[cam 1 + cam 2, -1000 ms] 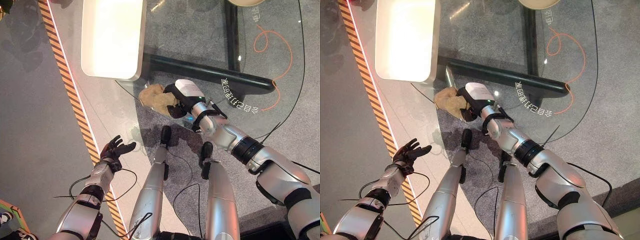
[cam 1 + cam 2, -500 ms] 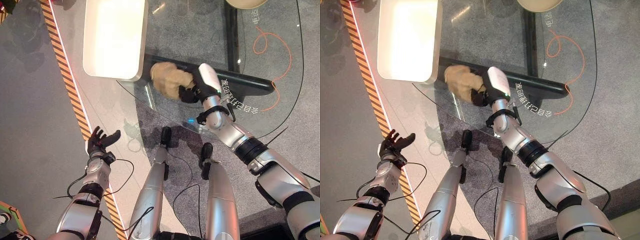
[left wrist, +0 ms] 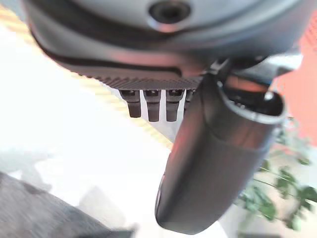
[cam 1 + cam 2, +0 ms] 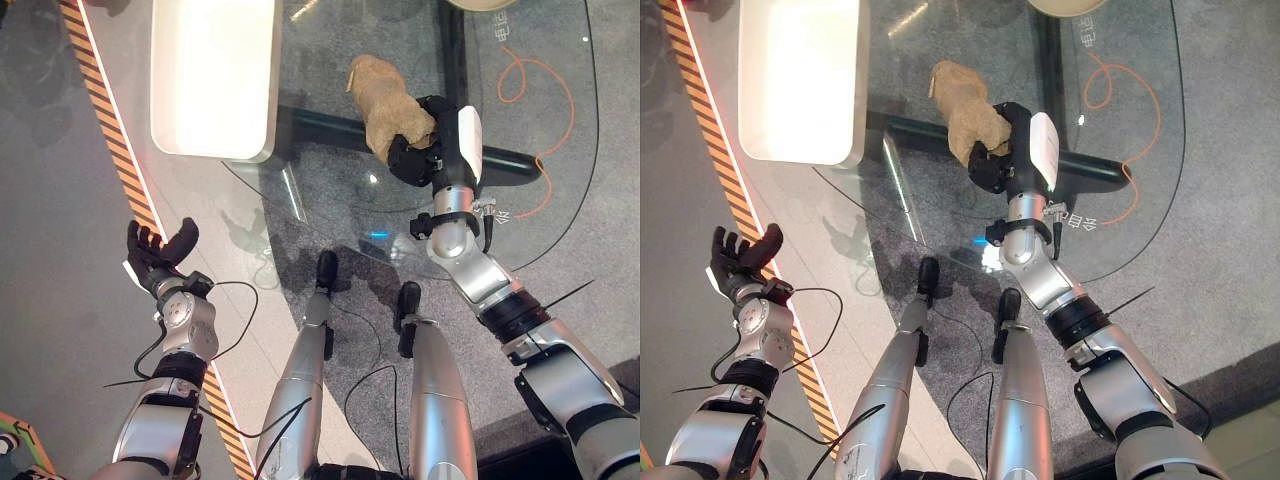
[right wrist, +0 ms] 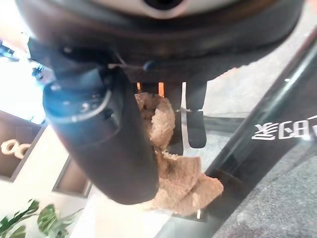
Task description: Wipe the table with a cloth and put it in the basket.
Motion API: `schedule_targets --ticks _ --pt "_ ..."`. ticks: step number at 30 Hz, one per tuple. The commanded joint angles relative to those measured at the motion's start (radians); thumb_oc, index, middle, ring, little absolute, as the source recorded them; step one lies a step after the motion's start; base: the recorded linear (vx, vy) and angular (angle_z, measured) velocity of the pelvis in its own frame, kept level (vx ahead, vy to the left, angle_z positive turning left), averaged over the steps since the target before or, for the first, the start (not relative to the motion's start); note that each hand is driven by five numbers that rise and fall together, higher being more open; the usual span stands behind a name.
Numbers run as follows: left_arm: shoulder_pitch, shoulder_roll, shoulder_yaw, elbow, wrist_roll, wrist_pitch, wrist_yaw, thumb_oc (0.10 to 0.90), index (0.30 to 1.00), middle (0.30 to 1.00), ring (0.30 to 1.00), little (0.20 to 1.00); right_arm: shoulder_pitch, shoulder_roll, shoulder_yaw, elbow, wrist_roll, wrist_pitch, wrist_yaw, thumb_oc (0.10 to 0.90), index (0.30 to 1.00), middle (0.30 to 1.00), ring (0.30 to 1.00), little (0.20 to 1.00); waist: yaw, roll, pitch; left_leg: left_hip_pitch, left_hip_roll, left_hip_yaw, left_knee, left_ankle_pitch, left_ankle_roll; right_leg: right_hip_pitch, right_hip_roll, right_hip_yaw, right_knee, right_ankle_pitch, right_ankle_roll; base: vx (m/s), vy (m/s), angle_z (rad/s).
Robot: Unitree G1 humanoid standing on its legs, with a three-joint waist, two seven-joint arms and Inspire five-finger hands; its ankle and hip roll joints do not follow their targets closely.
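- The right hand [image 4: 425, 150] grips the tan cloth [image 4: 385, 105], fingers and thumb curled round its lower end; the right wrist view shows the cloth [image 5: 171, 163] bunched between thumb and fingers.
- Change over the last second: the cloth was near the glass table's [image 4: 330, 200] close edge, at about 6 o'clock of the white tray [image 4: 212, 75]. It now sits toward 1 o'clock of that spot, over the dark bar [image 4: 320, 128] seen beneath the glass, at 3 o'clock of the tray.
- Judgement: this reads as carrying the cloth across the glass, away from the robot. Whether the cloth presses on the glass or rides above it cannot be told.
- The left hand [image 4: 155, 255] hangs over the floor beside the striped tape [image 4: 120, 175], well apart from the table, fingers loosely spread and empty. It has drifted toward 10 o'clock and turned more upright.
- A pale round rim [image 4: 480, 5] shows at the top edge; whether it is the basket cannot be told.
- Judgement: carrying the cloth is under way; the drop-off is not yet done.
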Motion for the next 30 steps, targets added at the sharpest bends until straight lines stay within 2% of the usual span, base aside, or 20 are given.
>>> schedule_targets --ticks 1,7,12,14,21,23,24,30 --pt "-0.023 0.054 0.078 -0.056 0.117 -0.149 0.076 0.800 0.900 0.900 0.900 0.900 -0.059 0.015 -0.089 -0.180 -0.093 -0.174 -0.069 0.100 0.300 0.300 0.300 0.200 -0.009 -0.040 -0.024 0.001 -0.032 0.021 0.167 -0.181 0.052 0.039 -0.022 0.008 -0.207 0.148 0.056 0.00 -0.001 -0.04" --pt "-0.035 0.009 0.079 -0.213 0.147 -0.187 0.022 0.800 0.900 0.900 0.900 0.900 -0.031 0.014 -0.163 -0.279 -0.136 -0.229 -0.056 0.100 0.300 0.300 0.300 0.200 -0.019 -0.041 -0.024 -0.006 -0.032 0.029 0.172 -0.188 0.051 0.036 -0.023 0.013 -0.211 0.148 0.060 0.00 0.000 0.00" --pt "-0.025 -0.015 0.065 -0.355 0.159 -0.168 -0.039 0.800 0.900 0.900 0.900 0.900 -0.011 0.029 -0.209 -0.347 -0.154 -0.257 -0.025 0.100 0.300 0.300 0.300 0.200 -0.023 -0.044 -0.024 -0.013 -0.032 0.031 0.174 -0.190 0.051 0.035 -0.023 0.016 -0.220 0.155 0.064 0.00 0.000 0.00" --pt "-0.019 -0.021 0.058 -0.406 0.138 -0.163 -0.107 0.800 0.900 0.900 0.900 0.900 0.000 0.039 -0.222 -0.369 -0.162 -0.277 -0.012 0.100 0.300 0.300 0.300 0.200 -0.025 -0.046 -0.024 -0.013 -0.031 0.032 0.173 -0.191 0.052 0.037 -0.022 0.017 -0.225 0.158 0.066 0.00 0.000 0.00" --pt "-0.011 -0.021 0.043 -0.524 0.074 -0.118 -0.267 0.800 0.900 0.900 0.900 0.900 0.017 0.056 -0.244 -0.419 -0.174 -0.327 0.029 0.100 0.300 0.300 0.300 0.200 -0.028 -0.051 -0.024 -0.017 -0.029 0.036 0.165 -0.185 0.052 0.040 -0.021 0.018 -0.245 0.175 0.070 0.00 0.000 0.00" --pt "-0.011 -0.019 0.041 -0.529 0.062 -0.109 -0.281 0.800 0.900 0.900 0.900 0.900 0.017 0.055 -0.244 -0.421 -0.172 -0.330 0.032 0.100 0.300 0.300 0.300 0.200 -0.029 -0.051 -0.024 -0.016 -0.029 0.037 0.165 -0.186 0.051 0.042 -0.021 0.018 -0.247 0.175 0.070 0.00 0.000 0.00" --pt "-0.012 -0.011 0.038 -0.547 0.018 -0.078 -0.344 0.800 0.900 0.900 0.900 0.900 0.017 0.051 -0.245 -0.431 -0.166 -0.340 0.046 0.100 0.300 0.300 0.300 0.200 -0.030 -0.051 -0.024 -0.013 -0.028 0.040 0.162 -0.187 0.052 0.044 -0.021 0.018 -0.249 0.176 0.072 0.00 0.000 0.00" --pt "-0.031 -0.002 0.018 -0.576 -0.094 -0.034 -0.454 0.800 0.900 0.900 0.900 0.900 0.005 0.047 -0.232 -0.446 -0.139 -0.368 0.085 0.100 0.300 0.300 0.300 0.200 -0.036 -0.052 -0.024 -0.009 -0.024 0.046 0.156 -0.186 0.049 0.050 -0.021 0.021 -0.258 0.180 0.075 0.00 0.000 0.00"
